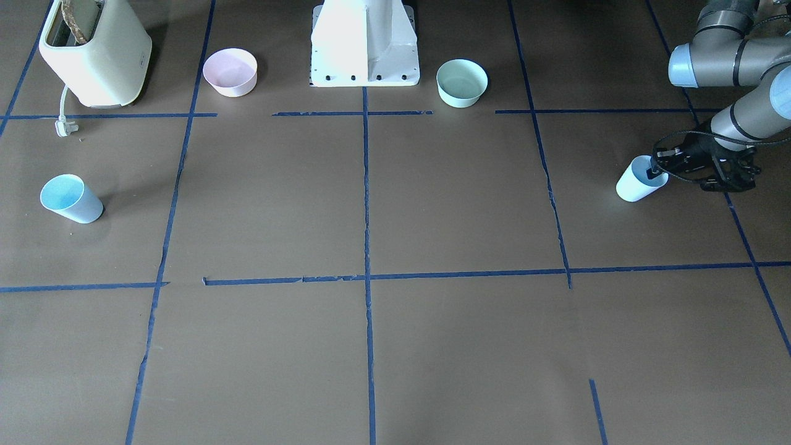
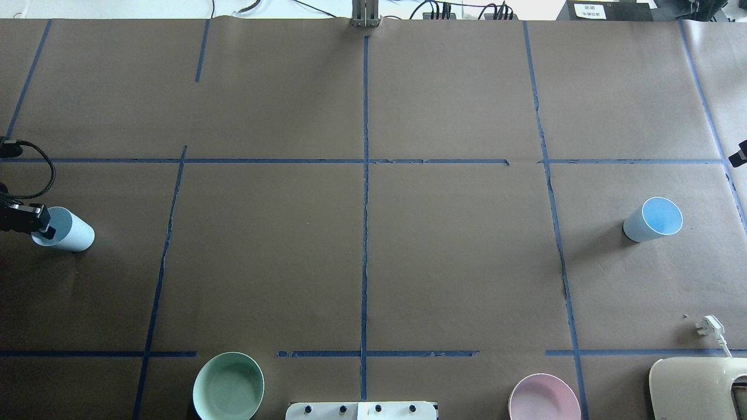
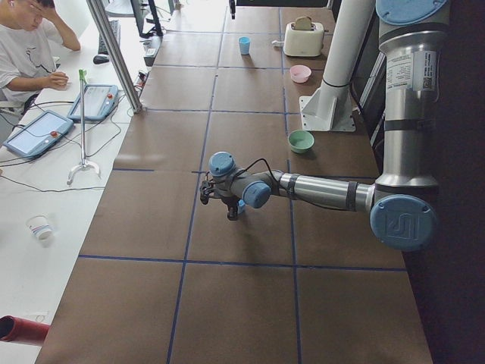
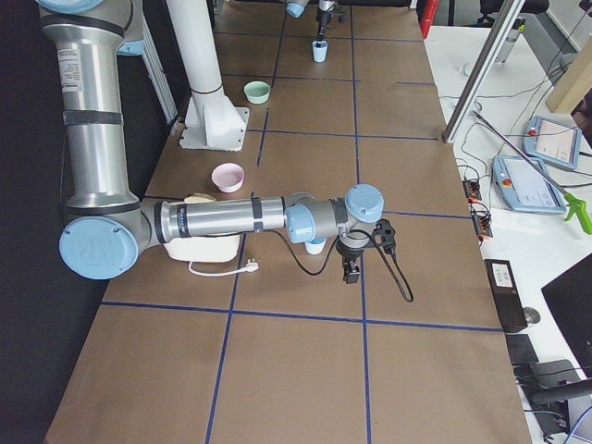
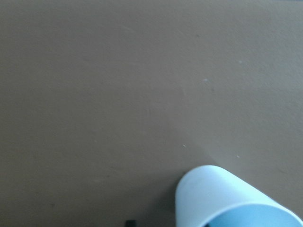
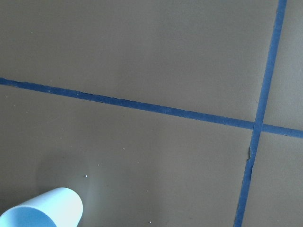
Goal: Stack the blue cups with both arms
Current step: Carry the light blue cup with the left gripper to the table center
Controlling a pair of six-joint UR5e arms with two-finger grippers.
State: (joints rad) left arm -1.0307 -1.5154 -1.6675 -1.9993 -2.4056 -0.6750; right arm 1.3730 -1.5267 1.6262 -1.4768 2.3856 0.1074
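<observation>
Evidently, left gripper (image 1: 662, 172) at blue cup (image 1: 635, 184) rim (hold unclear), right gripper (image 4: 351, 273) open, arm label (image 3: 409, 72) illegible.

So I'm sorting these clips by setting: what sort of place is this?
Probably a robotics lab: the left arm reaches over a brown-covered table gridded with blue tape, and a person sits alongside by a teach pendant.
</observation>
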